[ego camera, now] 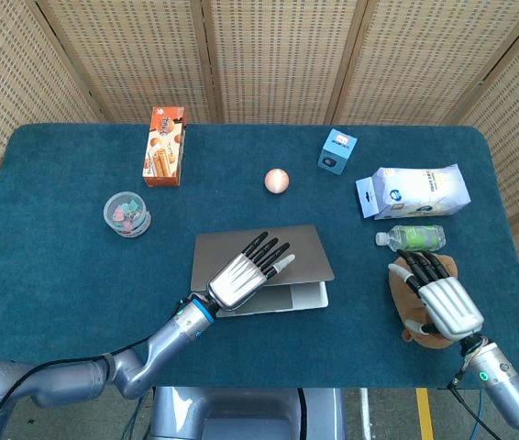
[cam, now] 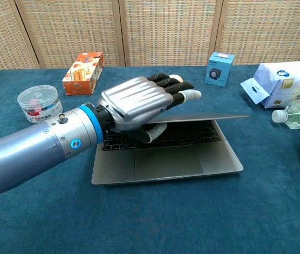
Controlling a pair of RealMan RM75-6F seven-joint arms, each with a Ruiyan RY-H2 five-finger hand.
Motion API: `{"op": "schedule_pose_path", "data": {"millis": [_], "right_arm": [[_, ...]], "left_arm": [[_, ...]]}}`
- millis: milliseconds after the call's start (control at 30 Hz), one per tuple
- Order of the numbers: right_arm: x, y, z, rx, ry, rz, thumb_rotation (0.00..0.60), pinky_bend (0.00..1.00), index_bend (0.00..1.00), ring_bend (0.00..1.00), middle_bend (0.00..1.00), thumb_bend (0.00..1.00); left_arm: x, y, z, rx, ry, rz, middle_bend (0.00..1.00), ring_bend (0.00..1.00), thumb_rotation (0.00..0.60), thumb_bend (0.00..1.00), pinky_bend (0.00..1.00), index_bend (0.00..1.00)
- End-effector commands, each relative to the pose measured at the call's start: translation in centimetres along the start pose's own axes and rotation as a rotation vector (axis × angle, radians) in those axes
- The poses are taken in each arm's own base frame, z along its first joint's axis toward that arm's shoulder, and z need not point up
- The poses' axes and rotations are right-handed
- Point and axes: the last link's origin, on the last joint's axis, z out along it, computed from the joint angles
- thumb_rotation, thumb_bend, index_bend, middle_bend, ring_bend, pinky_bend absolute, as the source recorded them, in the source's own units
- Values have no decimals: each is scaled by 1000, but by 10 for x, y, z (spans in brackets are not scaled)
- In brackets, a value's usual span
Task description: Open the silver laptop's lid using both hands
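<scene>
The silver laptop [ego camera: 303,249] lies near the table's front middle, its lid [cam: 213,117] raised to a shallow angle over the keyboard and base [cam: 166,164]. My left hand [ego camera: 241,275] grips the lid's front left edge: fingers lie flat on top, and the thumb sits under the lid in the chest view, where the left hand [cam: 134,103] fills the middle. My right hand [ego camera: 443,302] hovers with fingers extended over a brown plush toy [ego camera: 401,275], right of the laptop and apart from it, holding nothing.
Along the back stand an orange box [ego camera: 164,145], a pink ball [ego camera: 277,180] and a blue cube box [ego camera: 336,150]. A clear round tub [ego camera: 126,213] sits at left. A white bag [ego camera: 415,191] and a green-labelled bottle [ego camera: 411,238] lie at right, behind the plush toy.
</scene>
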Motion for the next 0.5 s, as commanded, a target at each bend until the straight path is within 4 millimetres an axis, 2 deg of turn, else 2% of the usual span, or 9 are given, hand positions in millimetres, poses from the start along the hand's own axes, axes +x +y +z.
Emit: {"op": "schedule_pose_path", "data": {"millis": [33,267,433,500], "right_arm": [[-7,-6,10,63,-40,1,600,132,212,6,107,500],[-14,-23,17,149,-67,28,600,206,236,73,155,809],[-24,-35,24,205,-114,7,600,223,236,94,158,963],[-29,-40,28,223,-139,-4,600,223,236,94,158,992]], "left_arm": [[3,-4,0,-3,4,-8,0,0,600,612,0,0],[8,-11,-1,-13,23,-8,0,0,600,612,0,0],[10,-14,0,-16,24,2,0,0,600,612,0,0],[10,-14,1,-16,23,2,0,0,600,612,0,0]]}}
